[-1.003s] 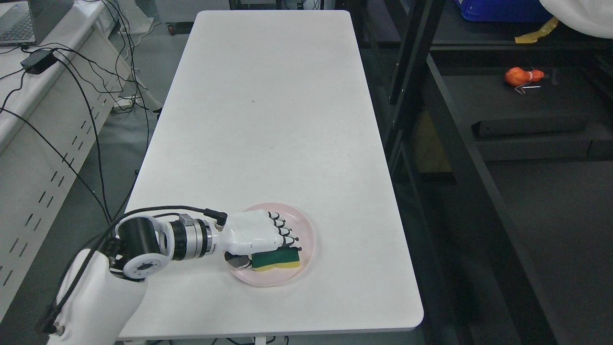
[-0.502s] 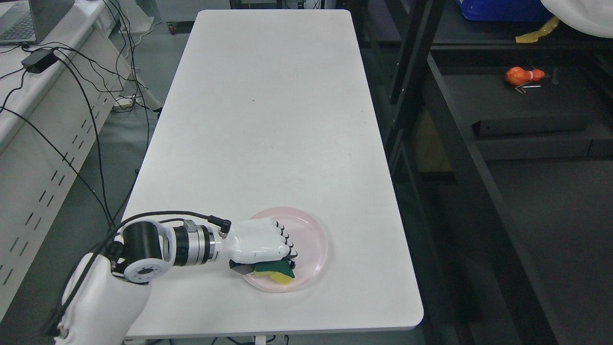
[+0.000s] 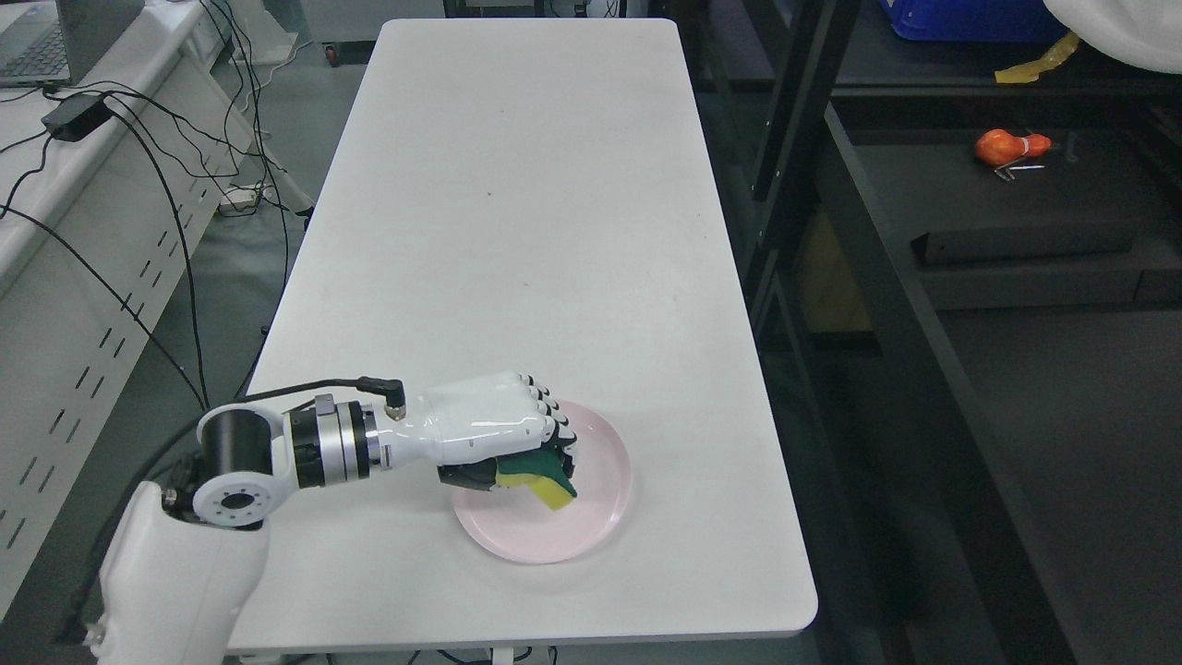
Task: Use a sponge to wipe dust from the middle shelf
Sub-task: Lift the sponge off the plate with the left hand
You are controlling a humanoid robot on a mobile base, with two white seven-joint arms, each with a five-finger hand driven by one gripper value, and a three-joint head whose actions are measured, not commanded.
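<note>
Gripping sponge (image 3: pixel 540 476) above plate (image 3: pixel 600 517)

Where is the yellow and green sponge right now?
In the head view, the sponge is gripped in the robot's left hand, above the pink plate near the table's front edge.

A long white table (image 3: pixel 517 231) runs away from the camera, and a pink plate (image 3: pixel 600 517) rests near its front edge. To the left, a grey desk (image 3: pixel 55 277) carries a laptop (image 3: pixel 37 46), a black power adapter (image 3: pixel 72 118) and trailing black cables (image 3: pixel 175 231). At the far upper right sits a blue bin (image 3: pixel 960 18).
</note>
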